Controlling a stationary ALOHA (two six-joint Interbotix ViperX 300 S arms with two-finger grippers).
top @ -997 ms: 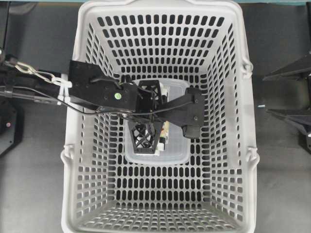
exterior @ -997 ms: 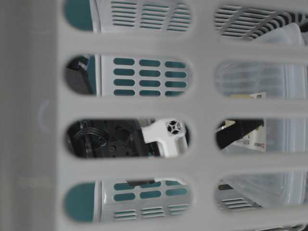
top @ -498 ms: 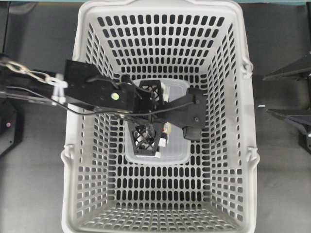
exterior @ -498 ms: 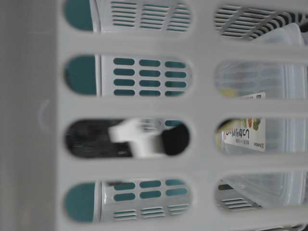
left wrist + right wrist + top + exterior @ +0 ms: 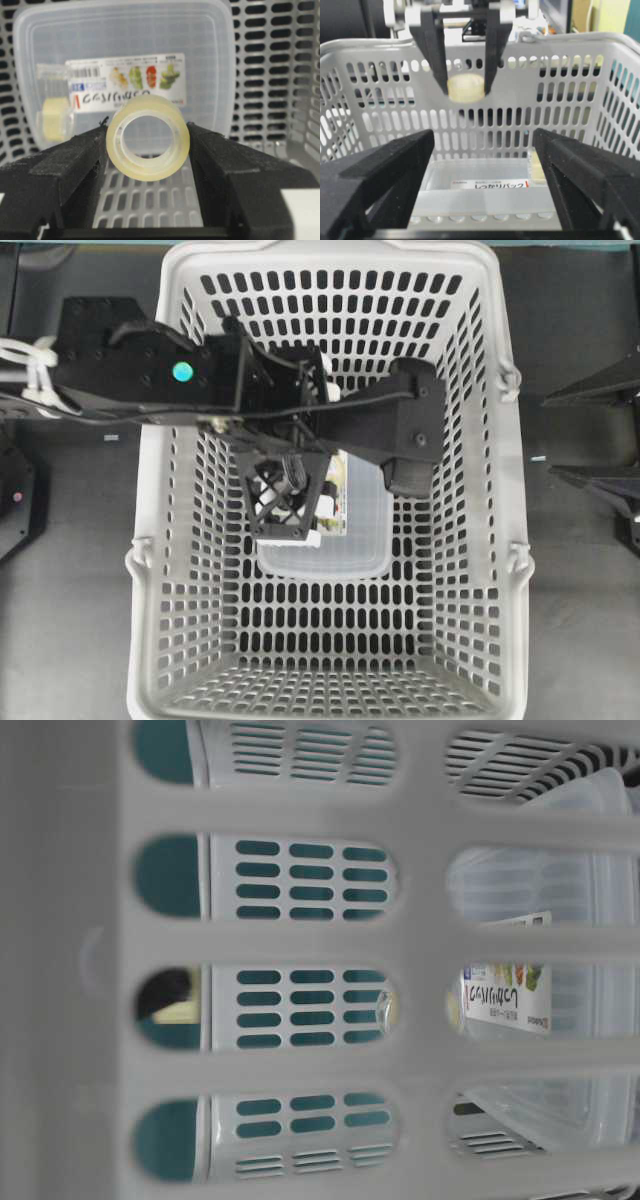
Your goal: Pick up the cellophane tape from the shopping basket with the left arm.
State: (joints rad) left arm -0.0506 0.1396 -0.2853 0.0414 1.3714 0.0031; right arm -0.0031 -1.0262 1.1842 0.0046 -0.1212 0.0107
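The cellophane tape [image 5: 148, 137], a pale yellow translucent roll, sits clamped between the black fingers of my left gripper [image 5: 148, 142]. In the right wrist view the roll [image 5: 465, 88] hangs in those fingers level with the upper slots of the far wall of the shopping basket [image 5: 520, 45], well above its floor. From overhead the left arm [image 5: 150, 370] reaches in over the left rim of the grey basket [image 5: 150, 540]. My right gripper [image 5: 482, 175] stands open with nothing in it, outside the basket's right side [image 5: 585, 435].
A large clear plastic box [image 5: 125, 45] with a printed label [image 5: 127, 80] lies on the basket floor below the roll [image 5: 355, 535]. A small pale roll in clear wrap [image 5: 54, 112] rests at the box's left edge. The slotted basket wall [image 5: 420, 940] fills the table-level view.
The left gripper has closed on the tape roll and risen from the box. It has almost left the table-level view, and the arm looks larger and further back from overhead. The right gripper has not moved.
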